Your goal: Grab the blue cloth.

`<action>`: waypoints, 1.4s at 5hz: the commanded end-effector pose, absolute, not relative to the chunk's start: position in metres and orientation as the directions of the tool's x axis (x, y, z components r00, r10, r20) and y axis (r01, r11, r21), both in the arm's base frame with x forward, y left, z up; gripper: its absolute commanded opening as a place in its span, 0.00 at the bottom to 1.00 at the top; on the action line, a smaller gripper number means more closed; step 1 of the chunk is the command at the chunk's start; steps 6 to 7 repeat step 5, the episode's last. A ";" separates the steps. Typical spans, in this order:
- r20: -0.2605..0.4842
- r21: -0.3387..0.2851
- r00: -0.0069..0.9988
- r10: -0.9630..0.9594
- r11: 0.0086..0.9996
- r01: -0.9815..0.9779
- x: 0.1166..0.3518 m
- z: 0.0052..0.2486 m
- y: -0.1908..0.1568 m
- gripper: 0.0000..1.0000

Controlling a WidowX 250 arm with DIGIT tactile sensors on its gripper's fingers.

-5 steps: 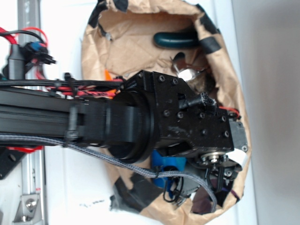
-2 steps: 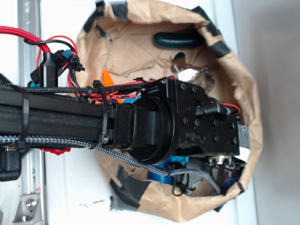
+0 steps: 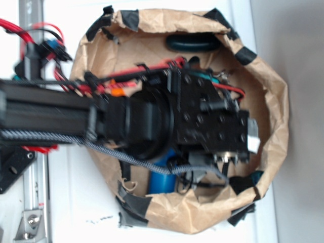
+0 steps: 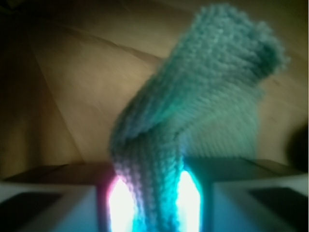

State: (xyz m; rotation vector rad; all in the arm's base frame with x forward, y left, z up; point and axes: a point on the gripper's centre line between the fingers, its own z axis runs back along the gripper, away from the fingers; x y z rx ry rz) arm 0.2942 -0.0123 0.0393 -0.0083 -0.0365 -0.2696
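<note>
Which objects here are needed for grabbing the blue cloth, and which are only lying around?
Belongs to the job:
- blue cloth, pinched between the fingers
- gripper, shut on it

Just lying about:
- blue bottle, under the arm
- dark teal curved object, near the rim
- brown paper bag holding everything

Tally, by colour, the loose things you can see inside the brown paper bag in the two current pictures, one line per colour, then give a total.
Light teal-blue: 1, the blue cloth, pinched in the gripper.
Bright blue: 1, the plastic bottle.
Dark teal: 1, the curved handle-like piece.
Orange: 1, a small piece, mostly hidden.
Silvery: 1, a shiny thing beside the arm.
Total: 5 visible; the arm may hide more.
</note>
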 end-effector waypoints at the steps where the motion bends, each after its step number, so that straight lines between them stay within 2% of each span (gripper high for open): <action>1: 0.143 0.019 0.965 -0.218 0.976 0.218 0.286 0.085 0.003 0.00; 2: 0.204 0.014 0.957 -0.205 0.978 0.206 0.272 0.126 0.008 0.00; 3: 0.129 0.123 0.982 -0.140 0.985 0.124 0.261 0.178 0.011 0.00; 4: 0.107 0.055 0.989 -0.107 0.993 0.101 0.254 0.203 0.018 0.00; 5: 0.107 0.183 0.981 -0.164 0.973 0.143 0.256 0.204 0.010 0.00; 7: 0.107 0.183 0.981 -0.164 0.973 0.143 0.256 0.204 0.010 0.00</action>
